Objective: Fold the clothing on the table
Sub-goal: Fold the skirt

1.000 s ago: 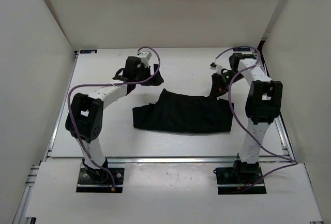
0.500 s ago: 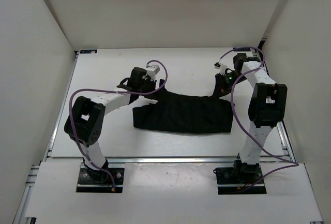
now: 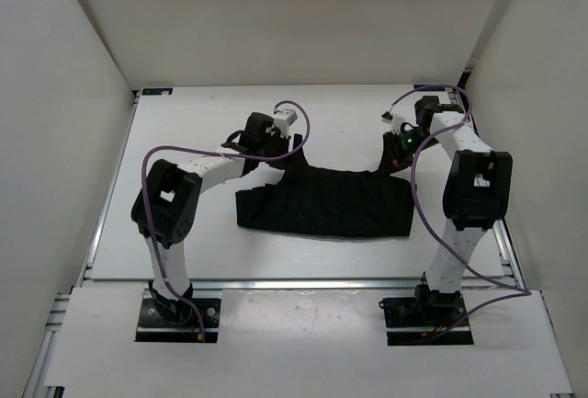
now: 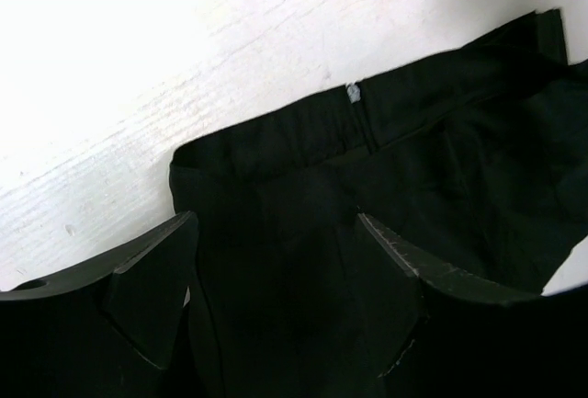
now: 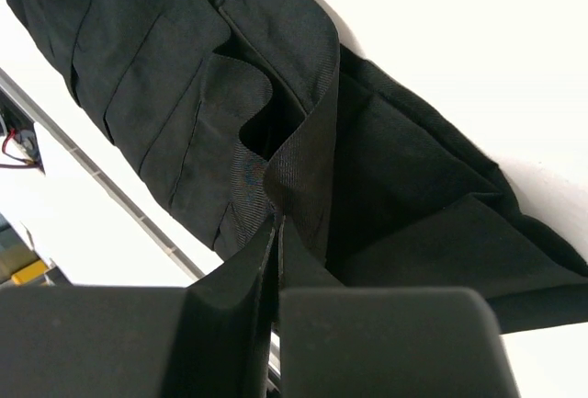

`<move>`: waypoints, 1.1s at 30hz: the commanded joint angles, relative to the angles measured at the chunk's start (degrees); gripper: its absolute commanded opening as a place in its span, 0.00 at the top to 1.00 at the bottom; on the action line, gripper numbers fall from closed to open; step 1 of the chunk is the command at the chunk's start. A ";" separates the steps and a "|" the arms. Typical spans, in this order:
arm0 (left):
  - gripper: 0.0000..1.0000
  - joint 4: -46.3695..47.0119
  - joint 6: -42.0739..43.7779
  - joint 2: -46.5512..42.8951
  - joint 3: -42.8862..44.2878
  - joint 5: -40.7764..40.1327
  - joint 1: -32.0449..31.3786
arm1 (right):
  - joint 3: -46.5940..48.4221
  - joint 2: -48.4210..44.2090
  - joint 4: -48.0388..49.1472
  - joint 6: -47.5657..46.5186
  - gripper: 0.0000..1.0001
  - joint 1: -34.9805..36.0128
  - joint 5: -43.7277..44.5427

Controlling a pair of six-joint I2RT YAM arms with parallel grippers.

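**STATUS: CLOTHING ON TABLETOP, RIGHT FINGERS CLAMPED, LEFT FINGERS SPREAD**

1. Clothing position. The clothing (image 3: 322, 203) lies near the middle of the tabletop (image 3: 184, 122), between the two arms. In the top view it forms a wide black band running left to right. Its lower edge rests flat on the white surface. Its upper left corner sits under the end of the left arm (image 3: 207, 170). Its upper right corner reaches up to the end of the right arm (image 3: 464, 154).

2. Left fingers. In the left wrist view the left fingers (image 4: 152, 278) stand well apart, one on each side of the garment's band edge. The fabric (image 4: 413, 150) lies between and below them and is not pinched. A small grey tag (image 4: 352, 93) sits on the band edge, just beyond the fingers. Bare tabletop (image 4: 184, 49) fills the far side of that view.

3. Right fingers. In the right wrist view the right fingers (image 5: 239, 297) are pressed together. A ribbed fold of the clothing (image 5: 184, 76) runs straight into the seam between them and is grasped there. From the pinch point, pleat-like ridges run away across the cloth. Past the fabric's edge the tabletop (image 5: 459, 49) is visible.
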 commanded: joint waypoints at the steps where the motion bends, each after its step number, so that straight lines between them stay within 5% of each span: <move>1: 0.21 -1.31 1.16 -0.18 1.82 0.42 -0.40 | -0.29 -3.42 1.86 0.79 1.00 -0.29 -0.53; 15: 0.21 -2.90 2.66 0.69 3.57 -1.88 1.71 | -0.47 -3.68 2.03 0.80 1.00 0.67 -0.26; 21: 0.35 -2.81 2.05 2.88 4.36 -1.18 1.53 | -0.03 -4.21 1.95 1.05 1.00 0.32 0.17; 31: 0.38 -3.07 2.04 4.73 5.15 -0.74 1.35 | -0.29 -3.77 1.95 1.06 1.00 -0.20 0.17; 33: 0.48 -3.25 2.22 5.09 5.41 -0.83 1.53 | -0.12 -4.12 2.21 1.14 0.99 -0.12 0.08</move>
